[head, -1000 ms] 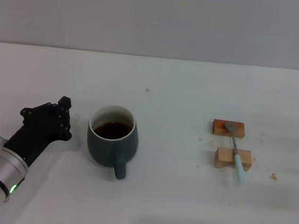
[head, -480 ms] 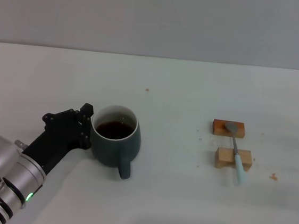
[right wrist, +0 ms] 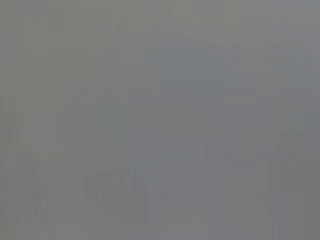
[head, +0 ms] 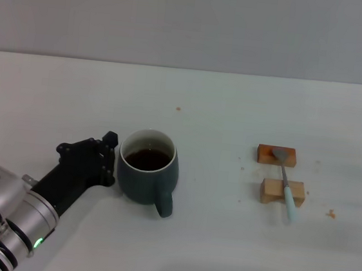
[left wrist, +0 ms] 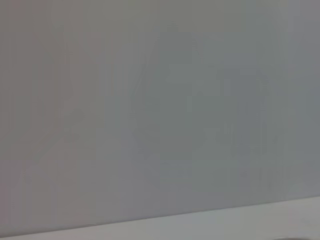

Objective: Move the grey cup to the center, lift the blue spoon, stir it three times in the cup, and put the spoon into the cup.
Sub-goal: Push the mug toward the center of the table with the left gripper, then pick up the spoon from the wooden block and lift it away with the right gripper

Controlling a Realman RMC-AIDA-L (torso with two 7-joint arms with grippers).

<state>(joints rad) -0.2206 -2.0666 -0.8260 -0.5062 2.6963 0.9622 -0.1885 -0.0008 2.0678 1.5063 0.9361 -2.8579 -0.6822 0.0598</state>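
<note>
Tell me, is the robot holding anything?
No. The left claw presses against the cup's side and pushes it. The spoon lies on two blocks, untouched.

Plain white surface (head: 220, 256) is filling most of the head view, showing a few small brown specks (head: 331, 214). Bare grey wall (head: 193, 23) is running straight along its far edge. Soft, even light is falling everywhere. The right wrist view is showing only flat grey.
</note>
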